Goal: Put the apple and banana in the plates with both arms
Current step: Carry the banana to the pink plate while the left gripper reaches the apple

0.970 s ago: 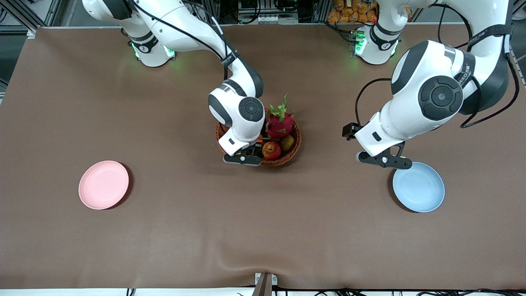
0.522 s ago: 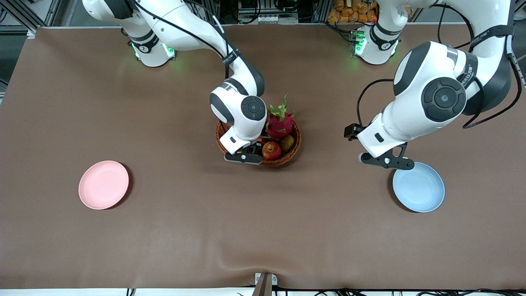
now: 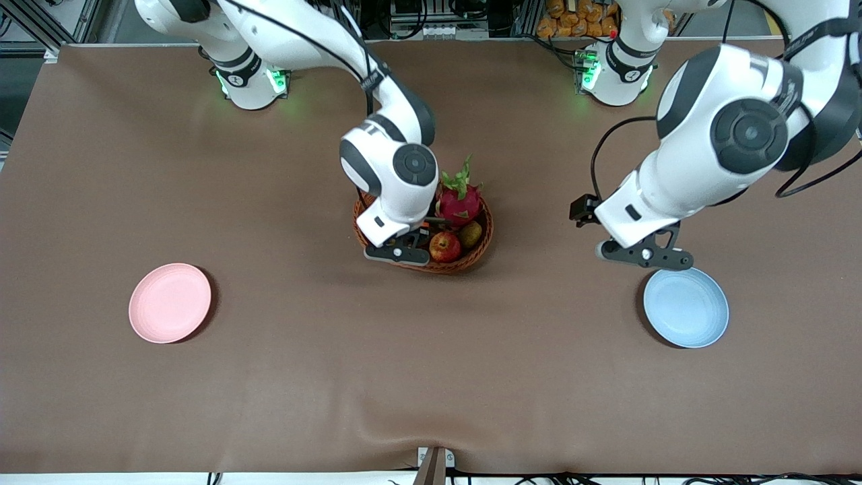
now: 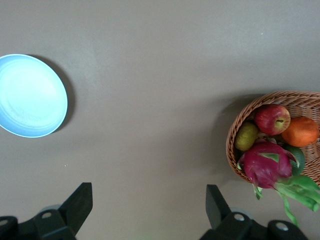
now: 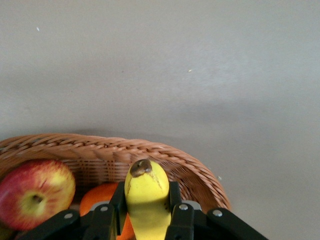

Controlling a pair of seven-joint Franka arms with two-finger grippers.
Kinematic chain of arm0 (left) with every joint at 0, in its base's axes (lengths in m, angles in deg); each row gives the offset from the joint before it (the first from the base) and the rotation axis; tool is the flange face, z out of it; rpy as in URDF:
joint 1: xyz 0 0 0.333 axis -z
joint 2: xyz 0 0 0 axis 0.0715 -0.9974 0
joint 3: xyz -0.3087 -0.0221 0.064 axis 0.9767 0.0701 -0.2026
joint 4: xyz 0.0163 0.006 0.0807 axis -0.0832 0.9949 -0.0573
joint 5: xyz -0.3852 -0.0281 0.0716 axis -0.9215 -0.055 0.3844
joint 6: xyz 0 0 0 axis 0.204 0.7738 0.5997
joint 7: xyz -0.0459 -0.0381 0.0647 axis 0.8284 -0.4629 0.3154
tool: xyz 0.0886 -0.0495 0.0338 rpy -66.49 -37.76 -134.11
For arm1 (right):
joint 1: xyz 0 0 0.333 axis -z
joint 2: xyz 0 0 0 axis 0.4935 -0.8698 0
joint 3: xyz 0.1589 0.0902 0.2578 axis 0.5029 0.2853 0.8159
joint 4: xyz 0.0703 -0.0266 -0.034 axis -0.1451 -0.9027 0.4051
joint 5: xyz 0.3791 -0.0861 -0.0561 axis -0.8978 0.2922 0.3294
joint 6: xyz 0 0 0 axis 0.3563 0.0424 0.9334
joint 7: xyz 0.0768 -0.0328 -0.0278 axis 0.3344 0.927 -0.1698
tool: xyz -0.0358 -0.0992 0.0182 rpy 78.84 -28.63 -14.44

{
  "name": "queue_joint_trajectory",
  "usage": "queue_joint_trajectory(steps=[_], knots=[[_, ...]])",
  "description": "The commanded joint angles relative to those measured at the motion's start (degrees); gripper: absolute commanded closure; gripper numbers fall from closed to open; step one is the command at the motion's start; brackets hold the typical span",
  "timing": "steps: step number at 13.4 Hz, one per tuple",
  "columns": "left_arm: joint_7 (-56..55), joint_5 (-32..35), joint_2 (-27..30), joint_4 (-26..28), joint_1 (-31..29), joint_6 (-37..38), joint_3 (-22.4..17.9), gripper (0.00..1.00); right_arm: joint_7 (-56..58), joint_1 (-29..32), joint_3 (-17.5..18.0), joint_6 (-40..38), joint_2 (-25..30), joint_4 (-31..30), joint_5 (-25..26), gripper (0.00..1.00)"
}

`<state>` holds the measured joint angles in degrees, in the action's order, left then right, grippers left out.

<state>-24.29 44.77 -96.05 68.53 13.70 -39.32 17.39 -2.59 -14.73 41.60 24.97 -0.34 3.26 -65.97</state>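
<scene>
Right end effector (image 5: 146, 220), over the basket (image 3: 471, 259) at mid-desk (image 3: 431, 377), was pinching the banana (image 5: 146, 197) between its fingers. Compared with the frames half a second and one second earlier, its wrist had risen slightly above the basket, which suggests the lift-out of the banana had begun; the carry to a plate remained to be done. Left end effector (image 4: 147, 220), fingers spread and empty, had risen slightly near the rim of the blue plate (image 3: 687, 308), and hung over bare desk beside that plate. The pink plate (image 3: 170, 302) lay empty toward the right arm's end of the desk. The apple (image 3: 444, 247) stayed in the basket, beside the kiwi (image 3: 471, 234) and the dragon fruit (image 3: 459, 204).

The front view hid the banana under the right wrist; only the right wrist view showed it gripped, stem tip outermost, with the orange (image 5: 97, 197) below. The left wrist view confirmed that the left end effector's fingers stood apart, and showed the orange beside the apple.
</scene>
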Motion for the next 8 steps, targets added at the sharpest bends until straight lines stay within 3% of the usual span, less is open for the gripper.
queue_joint_trajectory(steps=[1,8], knots=[[-3.5,0.1,1.0,-0.2,1.0,0.8,0.4,0.0,-0.6,1.8,0.5,-3.5,5.1,-0.3,-2.1,0.97],[-20.2,0.1,-7.9,-0.4,10.5,-11.9,1.1,0.0,13.5,13.8,0.4,-9.1,11.3,-0.5,-9.6,0.96]])
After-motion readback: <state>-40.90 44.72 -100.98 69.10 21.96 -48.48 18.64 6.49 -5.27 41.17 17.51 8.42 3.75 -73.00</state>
